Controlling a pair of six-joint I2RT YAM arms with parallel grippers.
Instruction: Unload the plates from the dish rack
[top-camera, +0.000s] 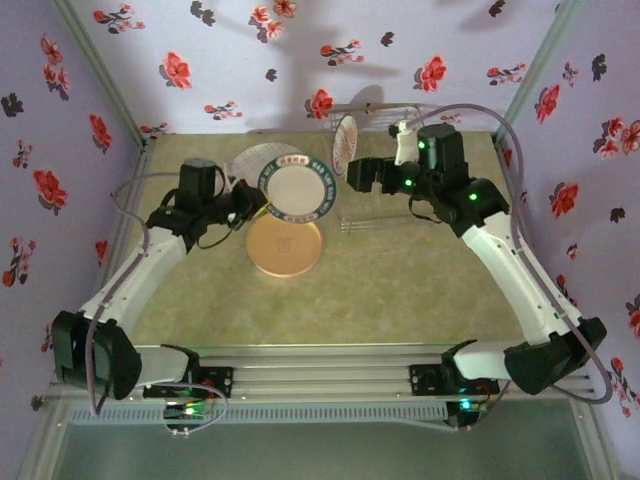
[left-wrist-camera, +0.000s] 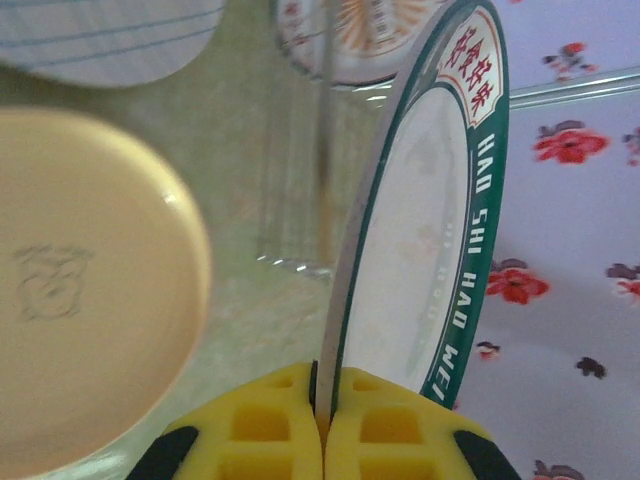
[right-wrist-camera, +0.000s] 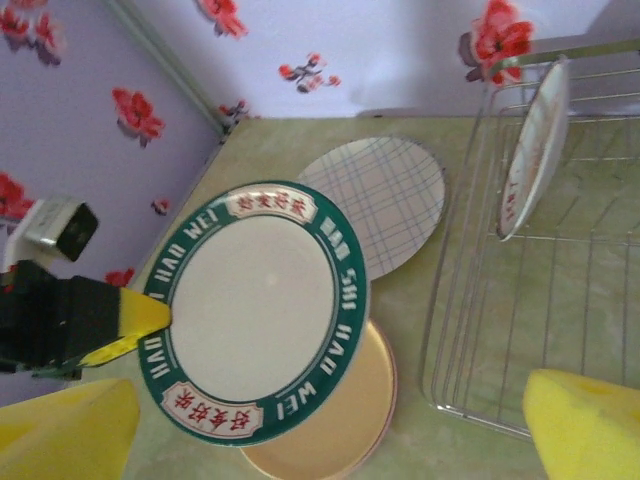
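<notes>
Left gripper (left-wrist-camera: 325, 405): yellow pads clamped on the rim of the green-rimmed plate (top-camera: 297, 190). The plate is carried tilted at centre frame in the top view. It is gripped at its left edge, with its body extending right, away from the wrist.

Beneath it, the orange-yellow plate (top-camera: 285, 255) lies flat on the table toward the lower side. The grid-patterned plate (top-camera: 255, 160) lies flat toward the upper left. The held plate overlaps both in the top view; it touches neither.

Dish rack (top-camera: 375, 225): sits to the right of these plates. One plate with the orange sunburst centre (top-camera: 345, 145) stands on edge in it, at upper centre.

Right gripper (top-camera: 355, 178): fingers spread wide, holding nothing. It is just to the lower right of that standing plate in the frame, and far nearer to it than the left arm.

Assessment: the standing plate's rim faces up and toward the right gripper. That arm is best placed to take it, while the left arm sets its plate down.
</notes>
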